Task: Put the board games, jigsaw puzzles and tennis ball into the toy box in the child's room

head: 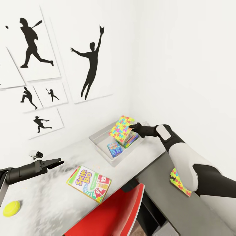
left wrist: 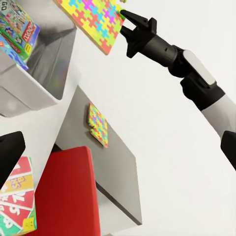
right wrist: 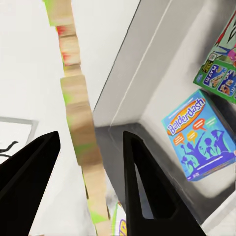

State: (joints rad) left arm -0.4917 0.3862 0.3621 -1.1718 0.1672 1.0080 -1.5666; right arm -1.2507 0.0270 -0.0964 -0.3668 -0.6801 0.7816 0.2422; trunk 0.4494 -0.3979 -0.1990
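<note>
White-walled corner bench (head: 49,193): right gripper (head: 132,127) parted around jigsaw puzzle (head: 122,129) edge over toy box (head: 98,137); next, withdraw, fetch second puzzle (head: 179,182) at 4 o'clock; left gripper (head: 56,162) open, empty.

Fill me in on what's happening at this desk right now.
The right gripper has a jigsaw puzzle between its open fingers, tilted over the toy box, which already holds the blue game and a greenish one. The second puzzle lies on the dark lower wing; the Skip-Bo box and tennis ball remain on the table. The left gripper hovers empty.
</note>
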